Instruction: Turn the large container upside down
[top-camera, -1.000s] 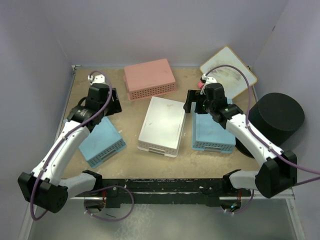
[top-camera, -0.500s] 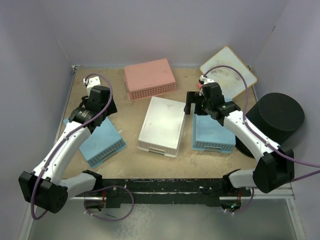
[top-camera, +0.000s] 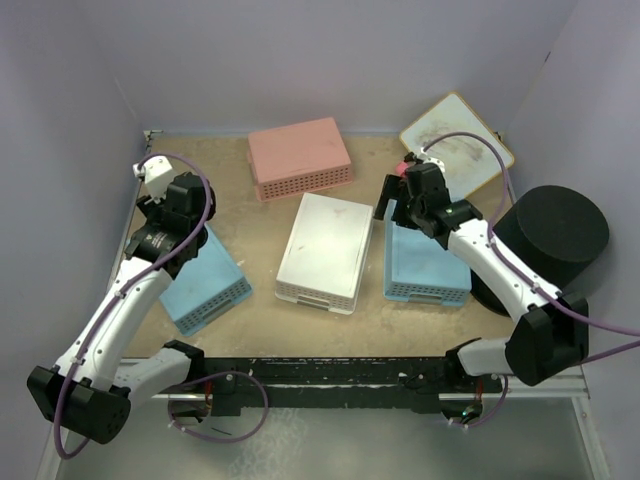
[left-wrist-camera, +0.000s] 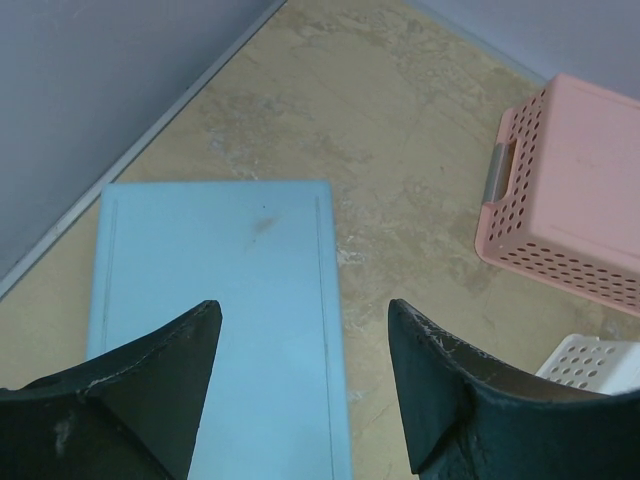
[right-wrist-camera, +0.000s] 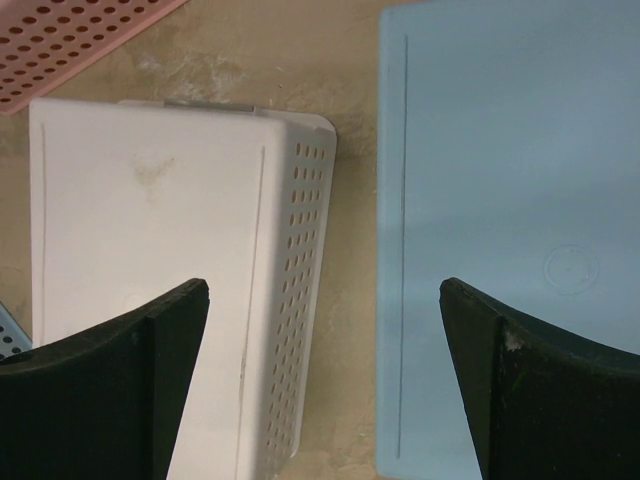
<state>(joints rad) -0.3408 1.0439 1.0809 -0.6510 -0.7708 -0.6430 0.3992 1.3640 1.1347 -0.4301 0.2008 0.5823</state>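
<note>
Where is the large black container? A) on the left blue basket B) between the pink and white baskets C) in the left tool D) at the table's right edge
D: the large container stands far right, beyond the right blue basket.

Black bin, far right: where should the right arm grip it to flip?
The black bin: probably its top edge, right gripper coming from the left; the smooth round side looks too wide for the jaws, and the enclosure wall crowds its right.

Robot lab test cell: lavender walls boxing sandy tabletop; cabled left arm, right arm bolted to rail.
</note>
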